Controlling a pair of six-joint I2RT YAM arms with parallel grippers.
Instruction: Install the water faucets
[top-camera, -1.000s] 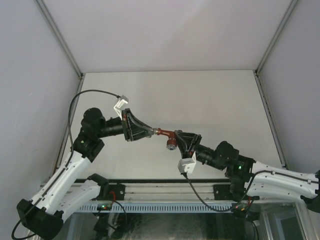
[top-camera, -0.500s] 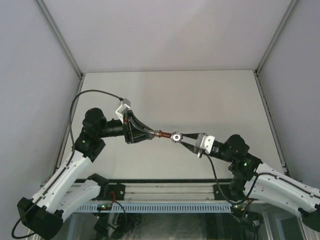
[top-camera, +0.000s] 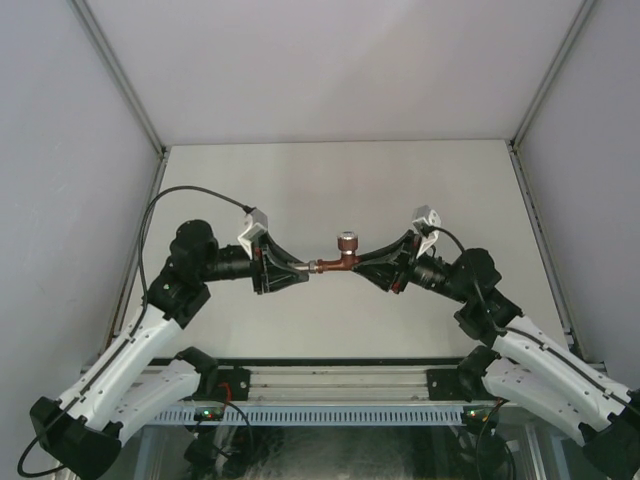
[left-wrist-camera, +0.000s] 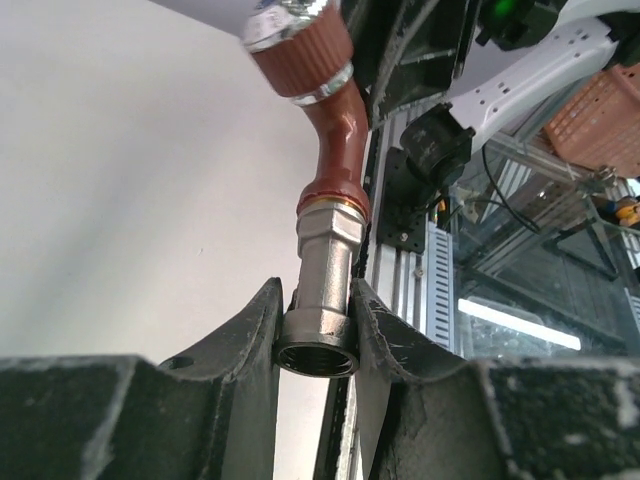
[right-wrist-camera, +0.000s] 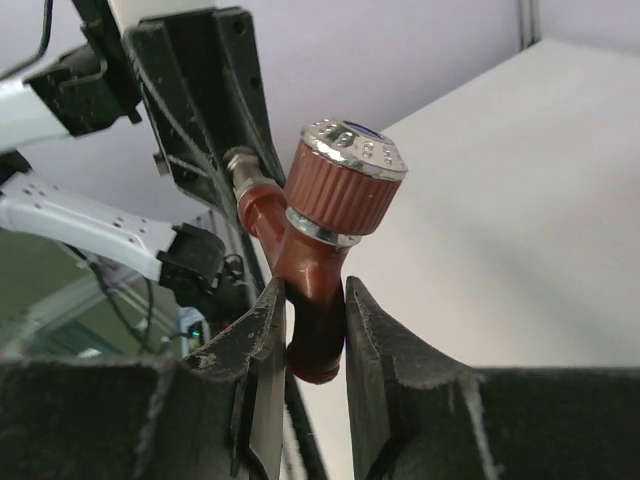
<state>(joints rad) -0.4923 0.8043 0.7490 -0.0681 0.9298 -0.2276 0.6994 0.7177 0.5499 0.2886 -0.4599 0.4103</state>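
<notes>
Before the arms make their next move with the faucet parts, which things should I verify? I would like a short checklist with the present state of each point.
1. Left gripper shut on the metal fitting: ok.
2. Right gripper shut on the tap body: ok.
3. Tap body's collar meets the metal fitting, the two in line: ok.
4. Thread fully tightened: cannot tell, the joint hides it.
5. Knob free of both grippers' fingers: ok.
6. Grippers apart from each other: ok, the tap body spans the gap between them.
</notes>
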